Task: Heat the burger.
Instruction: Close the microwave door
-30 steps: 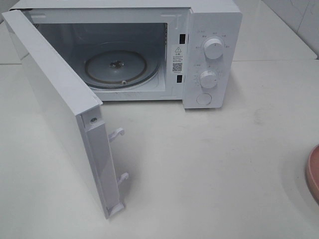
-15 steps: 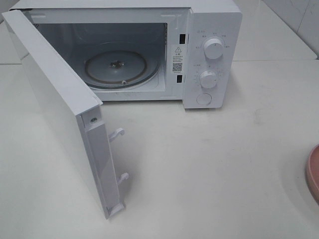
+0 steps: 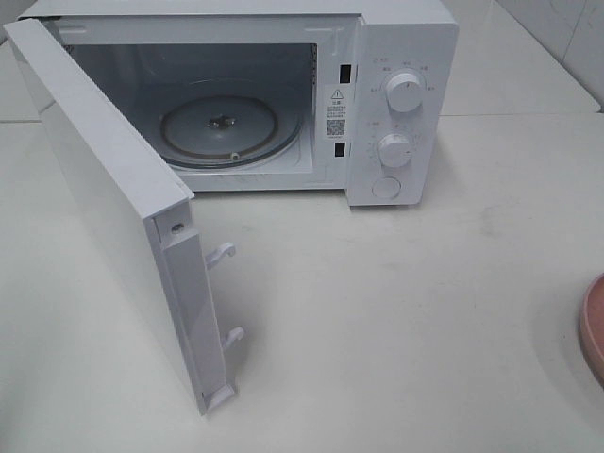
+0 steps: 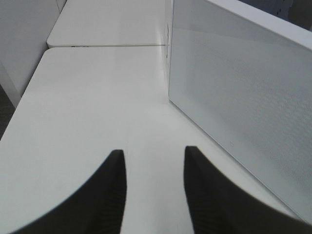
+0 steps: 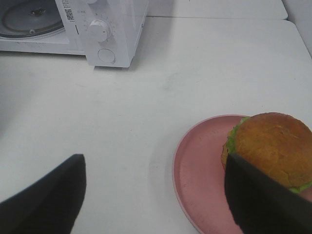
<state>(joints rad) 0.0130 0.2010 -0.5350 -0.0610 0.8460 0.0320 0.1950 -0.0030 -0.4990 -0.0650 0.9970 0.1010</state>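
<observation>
Right wrist view showed one burger (image 5: 273, 148) resting on one pink plate (image 5: 200, 187) on the bench (image 5: 146, 112), just beside and partly behind one finger of the right end effector (image 5: 155, 195), whose fingers were spread wide with nothing between them. The burger was judged light, soft and easily squashed, its layers liable to slide apart; a gentle hold across the sides of the bun, low enough to catch the bottom half, was judged safest. One microwave (image 5: 105, 27) stood well ahead of that end effector, its one door (image 3: 113, 217) swung open and one glass turntable (image 3: 219, 130) left bare. Two knobs and one round button were counted on its panel. The left end effector (image 4: 153, 187) was seen beside the door, its fingers partly apart and gripping nothing.
</observation>
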